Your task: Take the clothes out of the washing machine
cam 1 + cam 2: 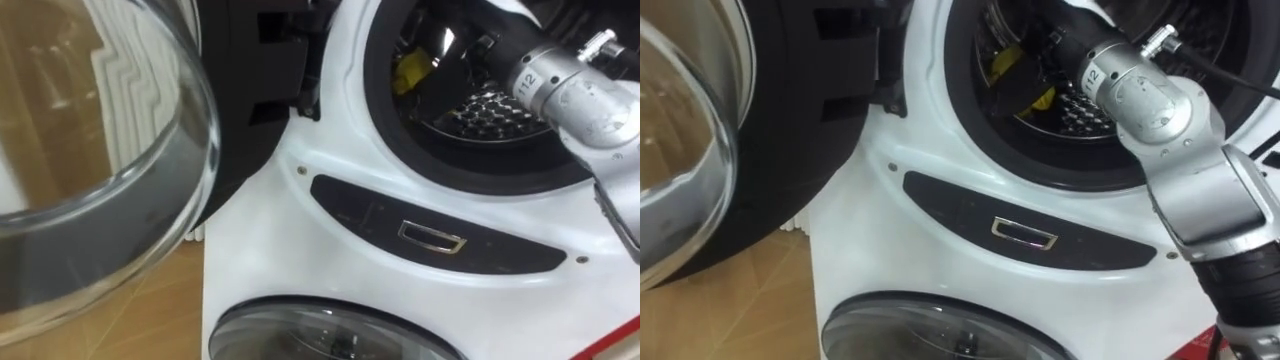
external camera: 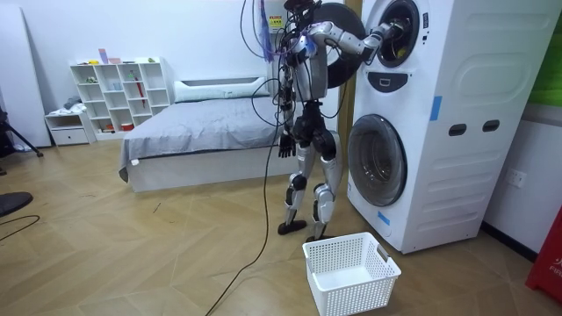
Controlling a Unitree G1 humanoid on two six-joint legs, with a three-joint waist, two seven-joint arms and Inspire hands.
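Note:
A yellow piece of cloth (image 1: 1003, 60) lies inside the upper machine's drum (image 1: 490, 110), at the left of its dark opening. My right arm reaches in from the right, and the right hand (image 1: 1065, 45) is deep in the drum beside the cloth, its fingers lost in the dark. In the room view I stand upright facing the stacked machines (image 2: 439, 123). My left hand (image 2: 285, 145) hangs at my side with relaxed fingers, holding nothing.
The upper machine's round glass door (image 1: 100, 150) stands swung open at my left. Below is the lower machine's shut door (image 1: 330, 335). A white laundry basket (image 2: 351, 272) sits on the wooden floor by my feet. A bed (image 2: 202, 132) and a white shelf (image 2: 114, 92) stand behind me.

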